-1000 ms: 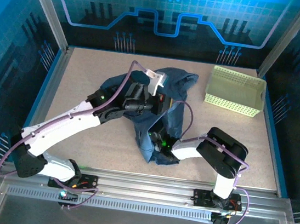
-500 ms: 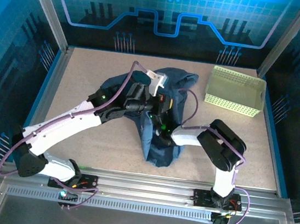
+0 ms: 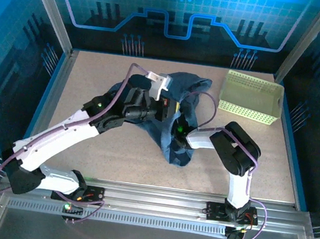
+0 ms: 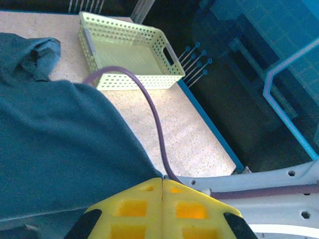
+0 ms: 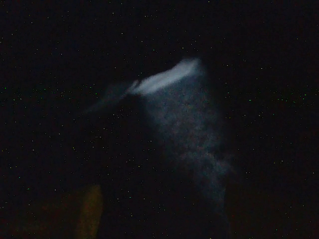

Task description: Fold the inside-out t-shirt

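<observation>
The inside-out t-shirt [image 3: 171, 147] lies bunched in the middle of the table, dark slate-blue and wrinkled, one sleeve [image 3: 197, 84] toward the basket. My left gripper [image 3: 166, 107] is over the heap; in the left wrist view its yellow fingers [image 4: 144, 204] are pressed together, and the shirt [image 4: 60, 134] runs taut to the left gripper's [image 4: 162, 181] tips. My right arm [image 3: 204, 138] reaches into the shirt from the right, its gripper buried under fabric. The right wrist view is nearly black, with dim cloth [image 5: 184, 124] and a faint orange finger [image 5: 89, 209].
A pale yellow-green perforated basket [image 3: 251, 96] stands at the back right; it appears in the left wrist view as the basket [image 4: 129, 55] beyond the shirt. A purple cable [image 4: 154, 119] arcs over the table. Bare tabletop [image 3: 95, 75] lies to the left, bounded by blue edging.
The right arm has pushed farther back into the shirt, drawing the near hem away from the front edge. The left arm has shifted slightly left with the cloth.
</observation>
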Available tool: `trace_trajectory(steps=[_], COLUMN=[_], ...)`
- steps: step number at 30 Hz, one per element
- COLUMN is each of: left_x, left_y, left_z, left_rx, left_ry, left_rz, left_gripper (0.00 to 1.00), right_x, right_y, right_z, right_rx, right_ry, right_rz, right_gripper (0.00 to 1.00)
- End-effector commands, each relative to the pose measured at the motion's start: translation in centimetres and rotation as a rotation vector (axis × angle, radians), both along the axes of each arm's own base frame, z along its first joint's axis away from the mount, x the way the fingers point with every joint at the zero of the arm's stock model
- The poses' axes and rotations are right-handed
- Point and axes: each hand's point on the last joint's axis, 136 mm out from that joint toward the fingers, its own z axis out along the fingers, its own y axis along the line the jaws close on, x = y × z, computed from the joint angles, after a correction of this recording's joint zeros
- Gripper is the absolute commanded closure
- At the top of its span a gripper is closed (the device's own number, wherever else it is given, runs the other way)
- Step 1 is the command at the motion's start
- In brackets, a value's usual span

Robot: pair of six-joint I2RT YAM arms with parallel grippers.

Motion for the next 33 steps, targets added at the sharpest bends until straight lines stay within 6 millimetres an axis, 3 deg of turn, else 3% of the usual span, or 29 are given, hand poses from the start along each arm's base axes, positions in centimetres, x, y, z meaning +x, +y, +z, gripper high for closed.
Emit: trace_trajectory(steps=[1,7,11,16,20,25,29,32,33], left_x=[-0.8,-1.4,-1.1,-1.1,-2.3,-3.8,-5.1,-5.5,-5.7], left_y=[0.2,-3.9,-5.6,-6.5,-7.3,-8.5,-9.2,-8.9,-8.7], left_z=[1.8,2.4,2.9,5.4,7.7,9.8,11.6,12.5,12.8], left_rx=[-0.057,-0.107,-0.124,-0.239,-0.332,-0.449,-0.491,-0.519,-0.530], left_ry=[-0.038,-0.013,-0.016,-0.038,-0.079,-0.092,-0.116,-0.128,-0.136], left_rz=[-0.042,-0.127,-0.113,-0.097,-0.103,-0.140,-0.175,-0.176,-0.182], left_gripper=[1.00,1.00,1.00,1.00,1.00,1.00,1.00,1.00,1.00], right_x=[0.1,1.7,3.5,5.7,7.4,8.4,9.0,9.3,9.3], right_y=[-0.2,0.3,2.3,4.1,5.5,7.4,8.0,8.0,7.9], right_z=[1.3,1.3,2.4,1.7,1.2,0.7,-0.4,-0.2,-1.8], right_rx=[-0.003,-0.050,-0.021,0.043,0.124,0.104,0.129,0.126,0.106], right_ry=[-0.009,-0.039,-0.035,0.024,0.057,0.078,0.104,0.110,0.133], right_rz=[-0.013,-0.122,-0.112,-0.090,-0.035,-0.006,-0.002,-0.013,-0.019], right_gripper=[0.33,0.33,0.32,0.32,0.32,0.32,0.32,0.32,0.32])
